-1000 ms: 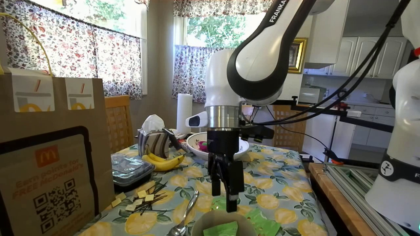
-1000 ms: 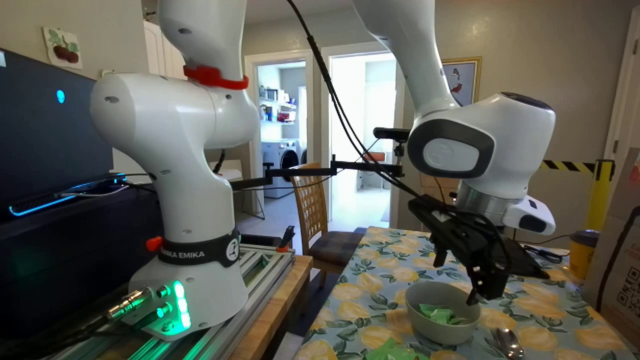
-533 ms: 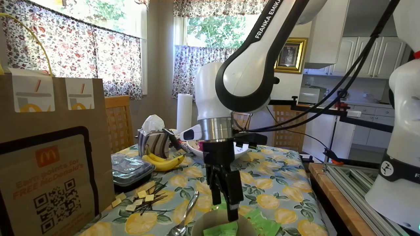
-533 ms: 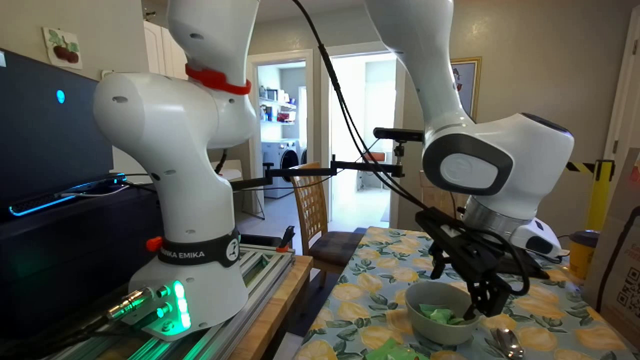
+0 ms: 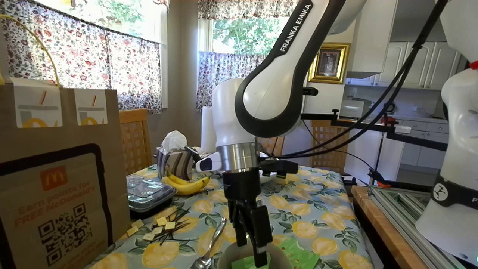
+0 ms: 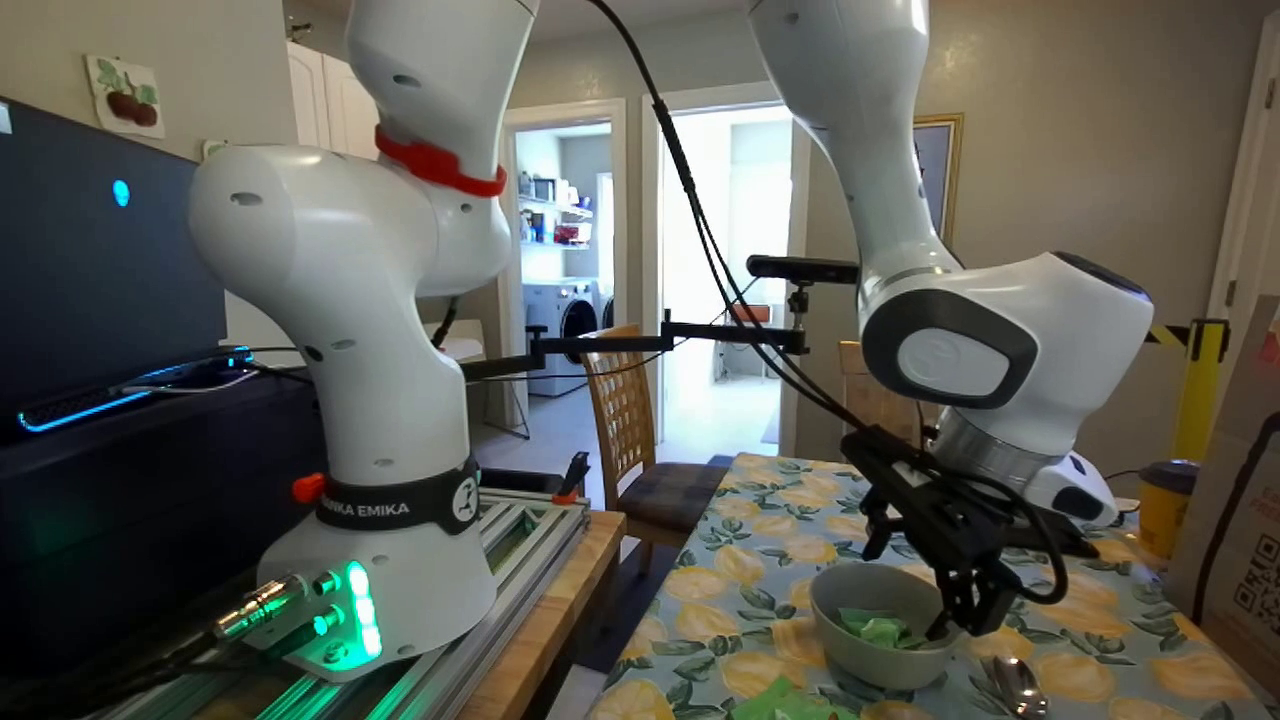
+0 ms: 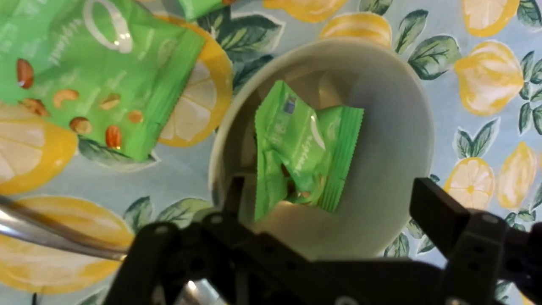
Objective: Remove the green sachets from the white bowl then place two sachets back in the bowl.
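Observation:
The white bowl [image 7: 394,140] stands on the table with a crumpled green sachet [image 7: 311,144] inside it. The bowl also shows in both exterior views [image 5: 282,257] [image 6: 880,668]. Another green sachet [image 7: 114,80] lies flat on the table beside the bowl, and a corner of a further sachet [image 7: 199,6] shows at the top edge of the wrist view. My gripper [image 7: 328,188] is open and empty, pointing down over the bowl. Its fingers are wide apart, one at either side of the bowl's opening in the wrist view. In both exterior views [image 5: 252,252] [image 6: 905,590] the fingertips are near rim height; contact is unclear.
A spoon [image 5: 214,241] lies beside the bowl. Bananas [image 5: 186,185], a black lidded container [image 5: 149,192], small yellow squares with dark sticks [image 5: 170,225], a tissue box [image 5: 174,162] and a paper bag [image 5: 67,179] stand or lie further off. The patterned bowl [image 5: 270,178] is partly hidden behind the gripper.
My gripper has come down toward the bowl, also shifting a little to the left in an exterior view. It stays open. The bowl and sachets have not moved.

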Robot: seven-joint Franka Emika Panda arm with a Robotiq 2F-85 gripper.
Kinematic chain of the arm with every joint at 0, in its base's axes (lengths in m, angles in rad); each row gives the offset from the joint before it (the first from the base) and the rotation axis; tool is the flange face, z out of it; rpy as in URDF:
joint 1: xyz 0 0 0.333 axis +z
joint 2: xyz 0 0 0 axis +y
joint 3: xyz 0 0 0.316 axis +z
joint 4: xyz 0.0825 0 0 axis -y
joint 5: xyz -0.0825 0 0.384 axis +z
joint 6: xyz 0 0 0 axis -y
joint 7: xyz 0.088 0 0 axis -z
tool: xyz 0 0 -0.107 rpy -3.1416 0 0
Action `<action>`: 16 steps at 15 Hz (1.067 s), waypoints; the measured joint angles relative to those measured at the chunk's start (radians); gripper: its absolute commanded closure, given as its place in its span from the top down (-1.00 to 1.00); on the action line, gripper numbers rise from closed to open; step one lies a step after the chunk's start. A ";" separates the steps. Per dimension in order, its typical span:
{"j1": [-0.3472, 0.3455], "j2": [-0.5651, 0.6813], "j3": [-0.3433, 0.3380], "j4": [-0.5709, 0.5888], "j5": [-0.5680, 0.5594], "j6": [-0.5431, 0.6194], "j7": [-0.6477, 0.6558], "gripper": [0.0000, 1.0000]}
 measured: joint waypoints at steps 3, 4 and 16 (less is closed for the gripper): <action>0.016 0.021 -0.002 0.011 -0.017 0.000 0.001 1.00; 0.026 0.028 -0.008 0.014 -0.027 0.000 0.006 1.00; 0.129 0.076 -0.074 0.039 -0.218 0.000 0.177 -0.54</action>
